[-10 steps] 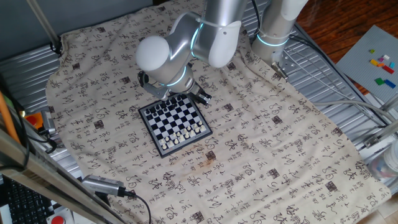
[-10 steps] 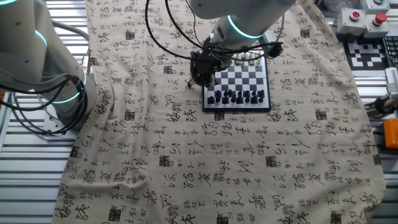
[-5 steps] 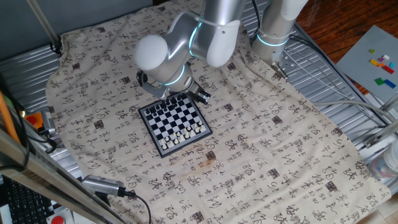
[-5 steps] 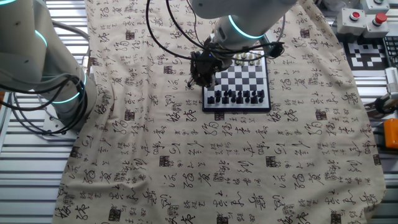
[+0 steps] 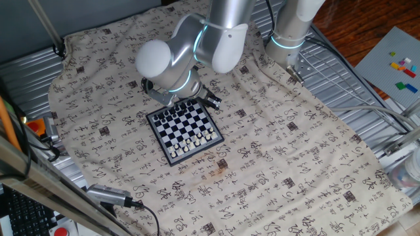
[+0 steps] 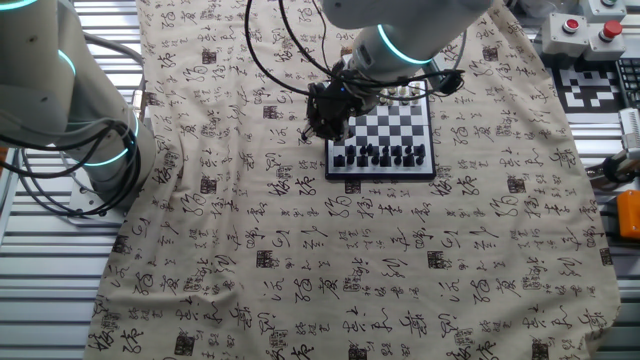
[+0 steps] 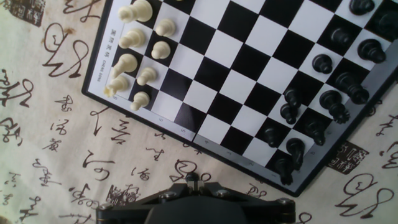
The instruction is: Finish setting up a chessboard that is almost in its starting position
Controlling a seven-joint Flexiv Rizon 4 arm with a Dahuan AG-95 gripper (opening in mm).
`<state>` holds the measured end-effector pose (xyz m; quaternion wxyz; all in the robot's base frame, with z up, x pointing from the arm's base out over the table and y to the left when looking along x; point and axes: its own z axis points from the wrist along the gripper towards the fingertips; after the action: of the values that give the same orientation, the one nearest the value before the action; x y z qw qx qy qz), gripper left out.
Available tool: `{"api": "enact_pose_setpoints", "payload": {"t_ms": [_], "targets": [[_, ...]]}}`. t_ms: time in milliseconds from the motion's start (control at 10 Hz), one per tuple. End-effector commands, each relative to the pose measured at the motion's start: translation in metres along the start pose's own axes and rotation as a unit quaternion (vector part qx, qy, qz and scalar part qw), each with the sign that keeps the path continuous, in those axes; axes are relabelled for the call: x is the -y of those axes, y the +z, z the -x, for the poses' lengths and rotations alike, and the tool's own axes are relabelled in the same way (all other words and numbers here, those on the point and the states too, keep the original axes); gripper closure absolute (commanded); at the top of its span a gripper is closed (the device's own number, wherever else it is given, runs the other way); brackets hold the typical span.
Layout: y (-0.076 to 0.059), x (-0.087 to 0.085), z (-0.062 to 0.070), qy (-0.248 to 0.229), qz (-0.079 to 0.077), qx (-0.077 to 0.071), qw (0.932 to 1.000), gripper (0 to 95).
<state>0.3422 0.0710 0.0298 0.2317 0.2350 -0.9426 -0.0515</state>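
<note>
Chessboard (image 5: 184, 133) lies on calligraphy-printed cloth (image 5: 275, 151) over a ribbed metal table (image 5: 348, 73); end effector (image 6: 325, 112) opening indiscernible.

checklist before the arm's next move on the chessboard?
1. Chessboard flat on the cloth: ok.
2. Tool beside the board's edge, clear of pieces: ok.
3. Tool open or shut: cannot tell from any view.
4. White pieces upright in two rows: ok.
5. Black pieces all on home squares: cannot tell.
</note>
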Motion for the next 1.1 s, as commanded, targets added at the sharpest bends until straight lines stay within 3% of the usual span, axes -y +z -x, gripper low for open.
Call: {"api": "enact_pose_setpoints", "payload": {"t_ms": [100,1100], "targets": [[0.0007,-0.0007,0.0011,-0.004,0.002,-0.004,1.0,95.0],[-0.004,0.0034,-0.0025,-0.01,0.001,-0.002,0.9999,95.0]]}}
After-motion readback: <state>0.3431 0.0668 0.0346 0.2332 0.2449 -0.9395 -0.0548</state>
